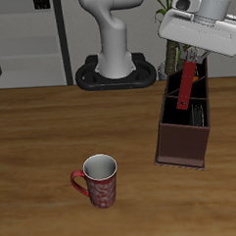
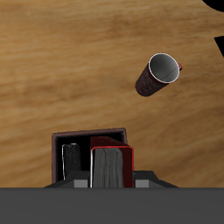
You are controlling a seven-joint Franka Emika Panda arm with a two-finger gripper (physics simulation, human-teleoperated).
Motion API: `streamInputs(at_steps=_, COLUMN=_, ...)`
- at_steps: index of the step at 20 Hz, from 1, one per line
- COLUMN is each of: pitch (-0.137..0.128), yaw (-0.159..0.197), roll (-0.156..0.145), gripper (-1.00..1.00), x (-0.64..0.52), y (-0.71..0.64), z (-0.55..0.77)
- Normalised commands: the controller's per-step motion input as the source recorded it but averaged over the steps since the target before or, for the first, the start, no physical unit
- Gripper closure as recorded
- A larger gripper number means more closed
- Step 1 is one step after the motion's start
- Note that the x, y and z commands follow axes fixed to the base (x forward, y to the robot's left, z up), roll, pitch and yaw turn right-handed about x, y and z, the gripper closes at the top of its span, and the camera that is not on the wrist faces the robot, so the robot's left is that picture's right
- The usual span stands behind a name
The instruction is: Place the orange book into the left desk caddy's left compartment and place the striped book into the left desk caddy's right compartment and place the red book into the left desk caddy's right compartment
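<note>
Even, soft light from overhead; the mug point(image 1: 98, 180) casts no visible shadow on the desk point(image 1: 52, 133) (low-resolution renders, slightly grainy), no glare, nothing blurred.

Gripper point(image 1: 190, 61) hangs above the caddy point(image 1: 182, 144), holding the red book point(image 1: 185, 87) tilted; book's lower end dips into the caddy near its front end. Mug point(image 1: 99, 180) sits well apart, toward the table's point(image 1: 52, 133) front edge.

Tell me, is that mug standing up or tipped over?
Upright: the mug stands on its base, open mouth facing up.
</note>
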Motion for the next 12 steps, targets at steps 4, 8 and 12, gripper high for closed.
streamInputs(at_steps=4, pitch=0.026, yaw=-0.017, roll=-0.007, gripper=1.00, x=-0.03, y=0.05, z=-0.25)
streamInputs(at_steps=8, pitch=0.026, yaw=-0.033, roll=0.011, gripper=1.00, x=-0.02, y=0.02, z=-0.11)
streamInputs(at_steps=12, pitch=-0.015, yaw=0.005, roll=0.003, gripper=1.00, x=-0.05, y=0.00, z=0.04)
